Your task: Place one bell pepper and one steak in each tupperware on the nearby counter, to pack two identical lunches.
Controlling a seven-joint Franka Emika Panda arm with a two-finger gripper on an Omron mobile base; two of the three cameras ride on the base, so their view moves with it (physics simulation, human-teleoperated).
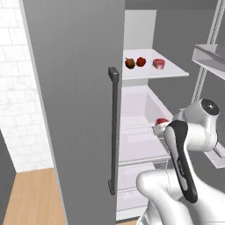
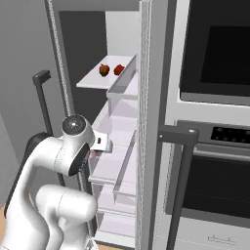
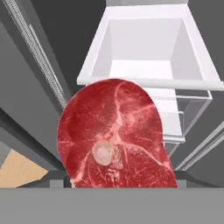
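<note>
Raw-red steak [image 3: 114, 135] sat clamped in gripper [image 1: 161, 127] inside fridge; risk: snagging drawer [image 3: 144, 52] edge on withdrawal, meat slipping from grip.

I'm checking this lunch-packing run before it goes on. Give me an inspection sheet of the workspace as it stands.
Surface: white fridge shelf carries three food items.
Job's things: darker bell pepper and bright red bell pepper side by side on the shelf; steak on the shelf to their right; second steak at the gripper, in front of a white fridge drawer.
Clutter: nothing seen.
Grippers: gripper closed on the second steak.
Cables: nothing seen.
Surroundings: grey fridge door with dark bar handle; oven to the right.
</note>
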